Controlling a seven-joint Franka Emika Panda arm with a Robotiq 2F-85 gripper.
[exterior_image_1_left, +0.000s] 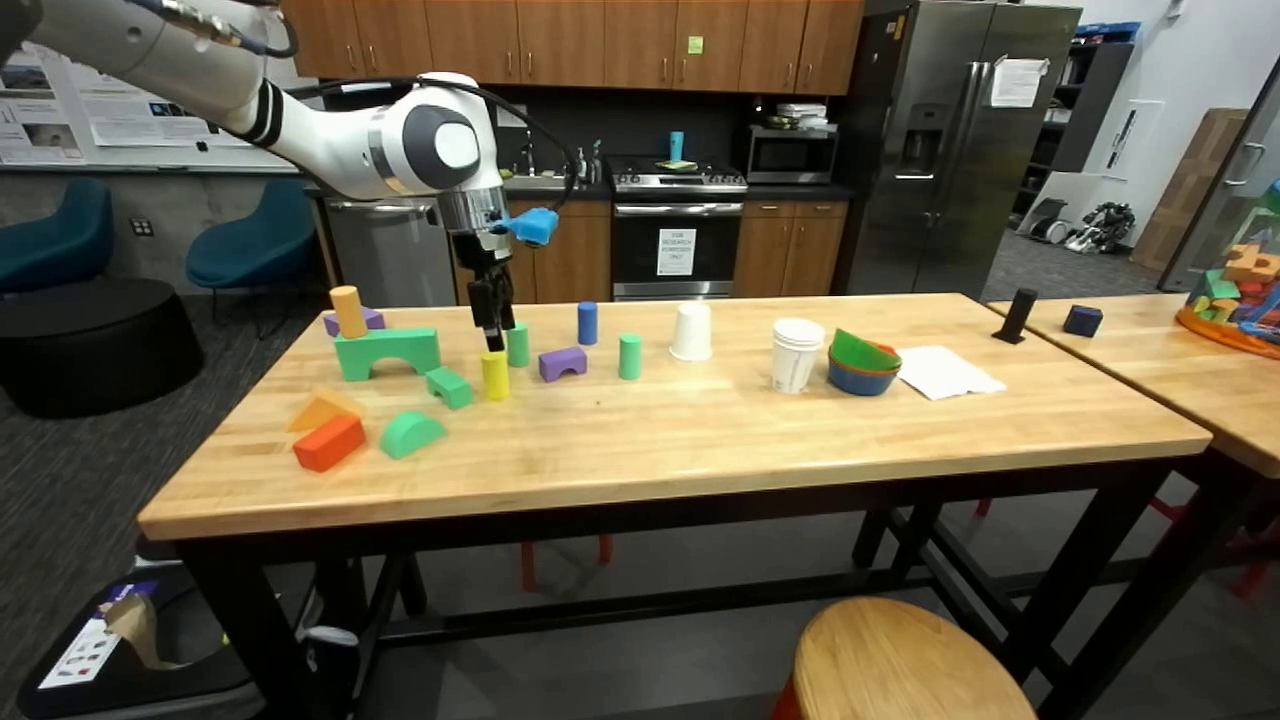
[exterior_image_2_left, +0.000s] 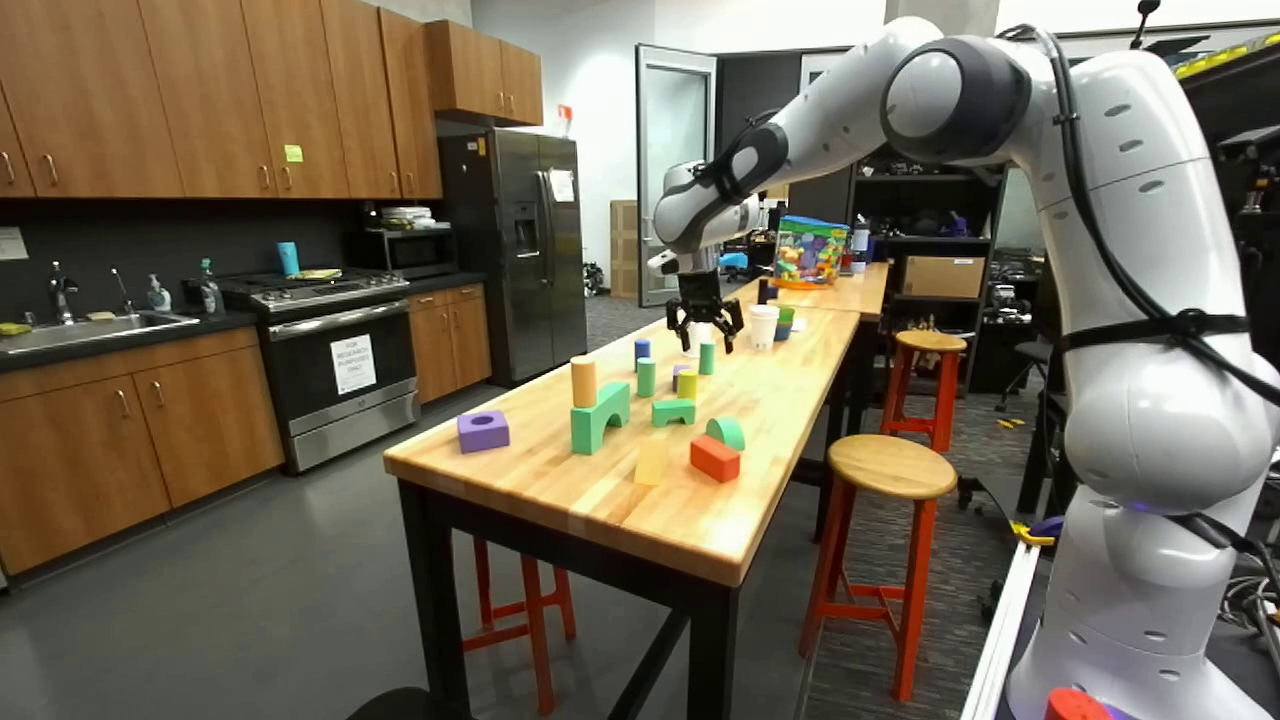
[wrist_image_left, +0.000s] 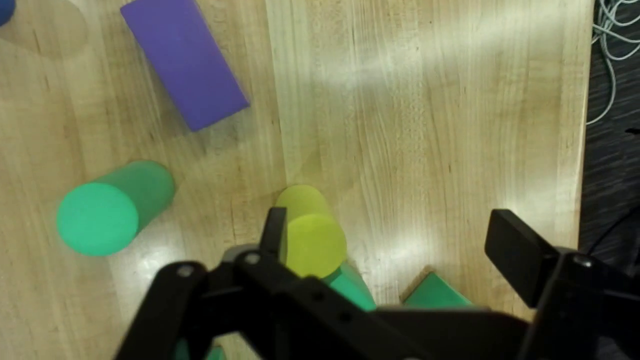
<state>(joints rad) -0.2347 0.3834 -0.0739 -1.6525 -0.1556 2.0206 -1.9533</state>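
My gripper (wrist_image_left: 390, 227) stands open above the wooden table, its fingers wide apart and nothing gripped. An upright yellow cylinder (wrist_image_left: 316, 245) appears beside the inner face of the left-hand finger in the wrist view; whether they touch I cannot tell. Below it, a green block (wrist_image_left: 351, 287) and a green corner (wrist_image_left: 435, 292) are partly hidden by the gripper's body. To the left stand a green cylinder (wrist_image_left: 100, 218) and a purple block (wrist_image_left: 185, 65), which shows as an arch in an exterior view (exterior_image_1_left: 562, 363). The gripper (exterior_image_2_left: 706, 346) points downward over this group.
An orange cylinder (exterior_image_1_left: 348, 312) stands at a green arch (exterior_image_1_left: 388, 353). Nearer the table's left end lie a red block (exterior_image_1_left: 330, 443) and a green half-round (exterior_image_1_left: 411, 434). A white cup (exterior_image_1_left: 691, 332), stacked cups (exterior_image_1_left: 797, 350) and bowls (exterior_image_1_left: 860, 378) stand toward the right.
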